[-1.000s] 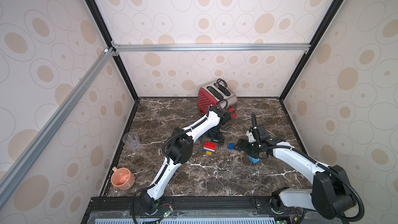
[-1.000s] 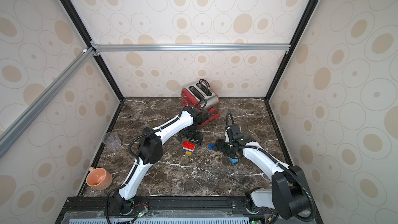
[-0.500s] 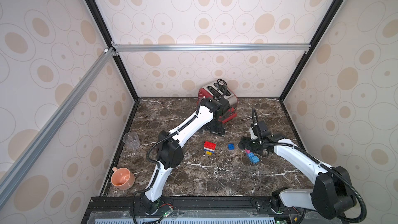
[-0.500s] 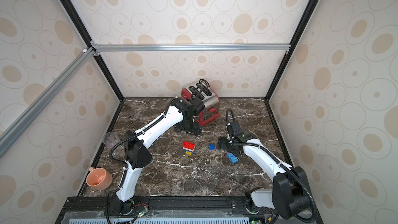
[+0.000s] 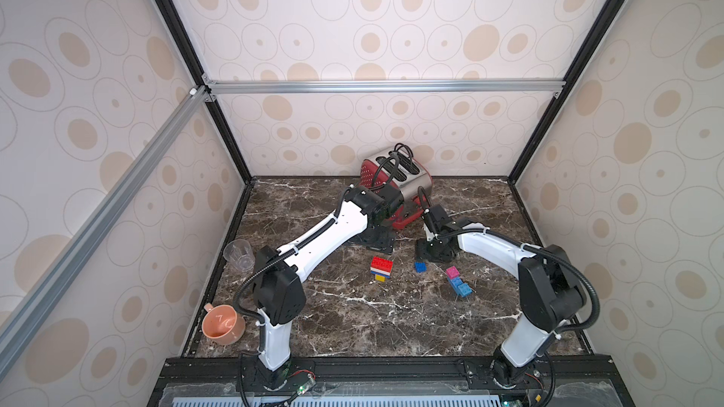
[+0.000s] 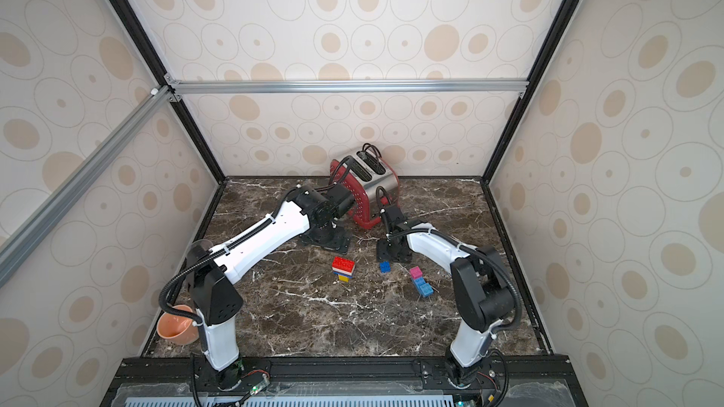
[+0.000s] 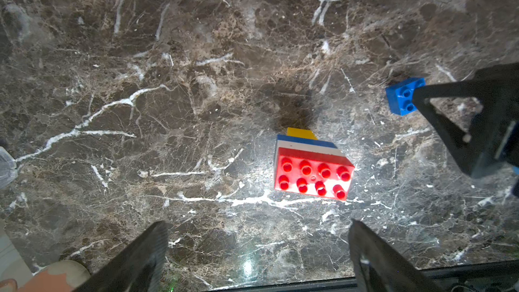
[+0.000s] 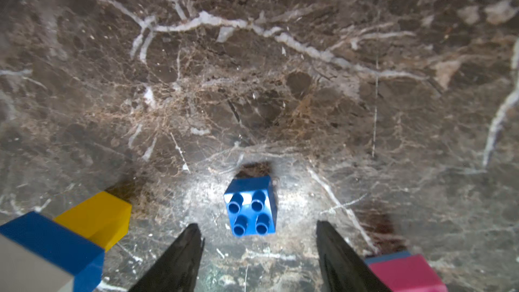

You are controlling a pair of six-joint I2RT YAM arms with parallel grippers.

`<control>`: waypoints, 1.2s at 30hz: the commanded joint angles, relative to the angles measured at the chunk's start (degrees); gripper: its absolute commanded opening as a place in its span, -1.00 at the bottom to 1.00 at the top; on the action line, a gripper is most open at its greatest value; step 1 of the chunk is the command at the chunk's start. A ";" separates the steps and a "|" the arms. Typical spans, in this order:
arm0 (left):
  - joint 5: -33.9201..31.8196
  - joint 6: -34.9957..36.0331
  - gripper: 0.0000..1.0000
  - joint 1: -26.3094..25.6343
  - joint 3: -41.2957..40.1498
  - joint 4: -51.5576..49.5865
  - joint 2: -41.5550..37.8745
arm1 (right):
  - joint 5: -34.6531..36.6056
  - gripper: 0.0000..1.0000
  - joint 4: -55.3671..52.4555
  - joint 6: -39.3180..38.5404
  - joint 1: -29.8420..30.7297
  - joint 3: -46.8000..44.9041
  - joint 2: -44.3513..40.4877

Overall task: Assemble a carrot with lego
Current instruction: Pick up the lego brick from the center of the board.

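Sweeping across from the left: the pink cup [image 5: 223, 328] and clear glass [image 5: 239, 254] sit at the edge, well apart from everything, so no trouble there. The left arm [image 5: 325, 236] hangs over the worktop [image 5: 352, 326] with its jaws spread wide and empty. My worry is that nothing is steadying the half-built carrot [image 5: 381, 268]. It looks to be standing upright, red studs facing up and yellow tip down, so a push from a new piece would probably just skate it across the smooth stone. Next over, the small blue brick [image 8: 251, 206] is the one I'd bet gets fumbled. It sits a bit skewed to the right arm's [image 5: 485, 246] jaws, so a squeeze could catch the corners and spin it or squirt it out. Those jaws are apart with nothing in them, and the pink brick [image 8: 404, 272] is just beside one finger, so it could get bumped too. Position-wise, the carrot lies ahead of the left jaws, beyond the tips, not between them. The blue brick lies just in front of the right jaws, roughly centred on the gap but not yet inside it. The pink-and-blue pair [image 5: 458, 285] is off to the right, untouched.
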 commanded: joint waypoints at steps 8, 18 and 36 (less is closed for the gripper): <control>-1.00 -1.16 0.98 3.38 -12.28 7.50 -8.20 | 4.19 -0.05 -3.52 -0.43 3.80 4.57 6.73; -0.33 -1.19 0.99 4.75 -17.64 9.66 -11.11 | 6.85 -0.31 -6.67 0.02 5.09 6.15 8.82; -1.35 -1.06 0.98 8.07 -29.32 17.03 -17.50 | 3.82 -0.69 -19.08 17.04 8.97 17.86 0.23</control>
